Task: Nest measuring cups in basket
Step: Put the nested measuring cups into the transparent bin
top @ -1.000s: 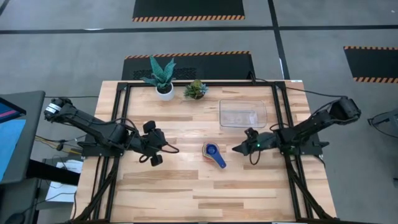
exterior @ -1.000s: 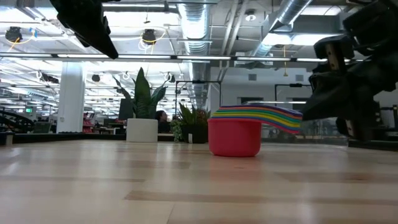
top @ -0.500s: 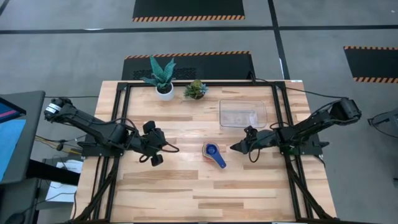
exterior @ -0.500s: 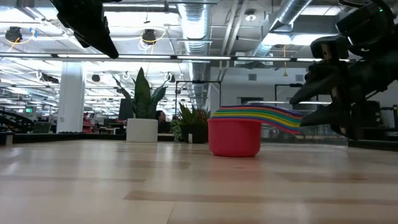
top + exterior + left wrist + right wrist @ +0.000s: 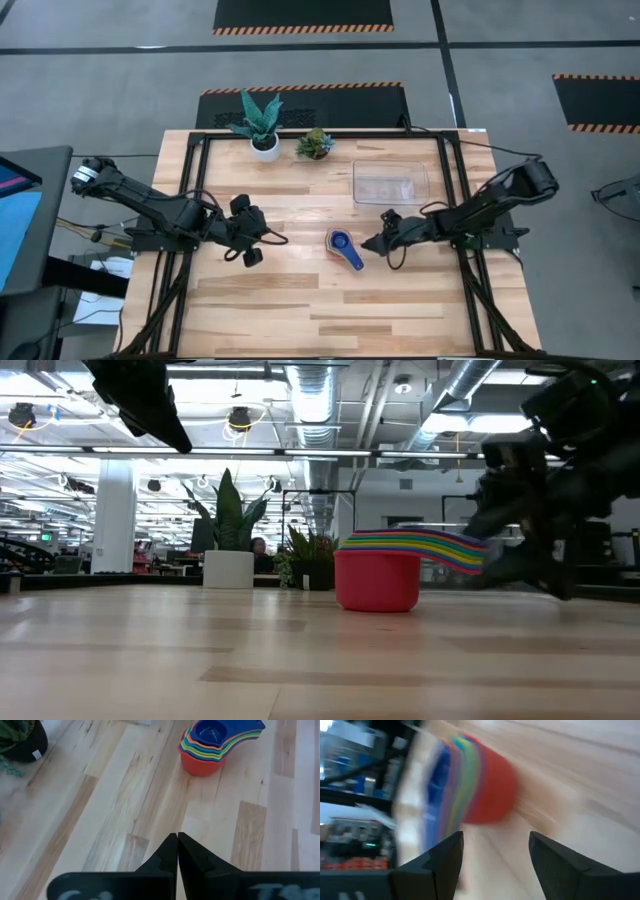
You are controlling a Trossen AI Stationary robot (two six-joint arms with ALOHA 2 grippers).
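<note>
— Seven cups, is it? From above I only make out the dark blue one on top of the measuring cups (image 5: 344, 249), handle pointing toward the near-right of the table (image 5: 300, 310).

— Look across at table height and you get the rest: the stack (image 5: 390, 575) shows a red cup at the bottom with a fan of coloured handles sticking out to one side. I can't count them cleanly, though.

— And the basket (image 5: 390, 182)?

— Clear tray, nothing in it that I can see, toward the far right of the table, well apart from the stack. The level view doesn't show it plainly.

— What about the arms?

— Right gripper (image 5: 372, 243) sits just beside the stack on its right, fingers spread wide, nothing between them. Its own camera shows the red cup and coloured rims framed in the gap of the two dark fingers (image 5: 437, 862).

— The other one?

— Left gripper (image 5: 252, 248) waits over the left half of the table, jaws pressed together, empty. Its wrist view shows bare boards all the way to the stack.

— Room to move?

— Plenty of open wood near the front. Two potted plants, the white pot (image 5: 264, 146) and a smaller dark one (image 5: 315, 145), stand along the far edge.
</note>
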